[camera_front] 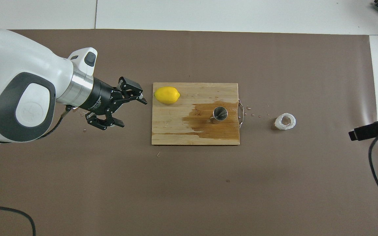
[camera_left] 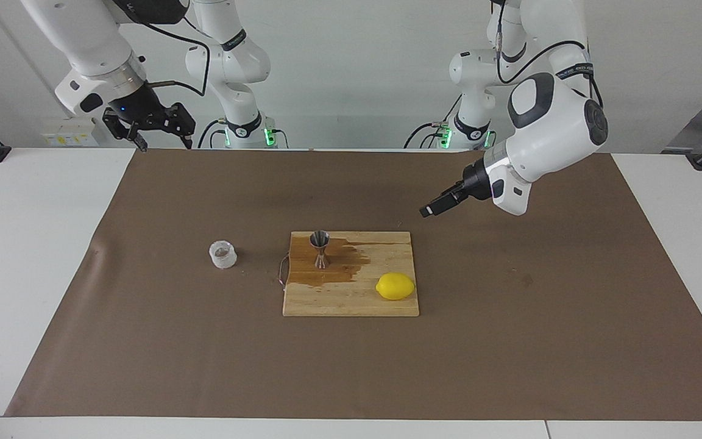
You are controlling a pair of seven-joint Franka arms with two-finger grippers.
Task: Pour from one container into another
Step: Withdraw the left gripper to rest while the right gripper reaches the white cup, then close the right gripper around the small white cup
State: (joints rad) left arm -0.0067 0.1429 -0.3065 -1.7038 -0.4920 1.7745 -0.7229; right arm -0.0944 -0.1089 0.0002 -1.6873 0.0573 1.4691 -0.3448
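1. The plastic cup (camera_left: pixel 222 254) is set upright on the brown mat (camera_left: pixel 509 341), toward the right arm's end, beside the cutting board (camera_left: pixel 351 302) where the jigger (camera_left: pixel 320 248) is placed.
2. The right gripper (camera_left: pixel 155 130) is held wide open and empty, raised at the right edge of the mat.
3. The left gripper (camera_front: pixel 121 108) is spread open, empty, over bare mat, well apart from the cup.
4. The right arm is judged nearer.

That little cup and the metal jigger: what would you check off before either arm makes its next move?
1. Plastic cup upright on the brown mat, free of both arms: ok.
2. Steel jigger upright on the cutting board: ok.
3. Board dry: not ok, a wet stain spreads around the jigger.
4. Lemon apart from the jigger: ok.
5. Left gripper open, holding nothing, over the mat: ok.
6. Right gripper open, holding nothing, raised over the mat's edge: ok.
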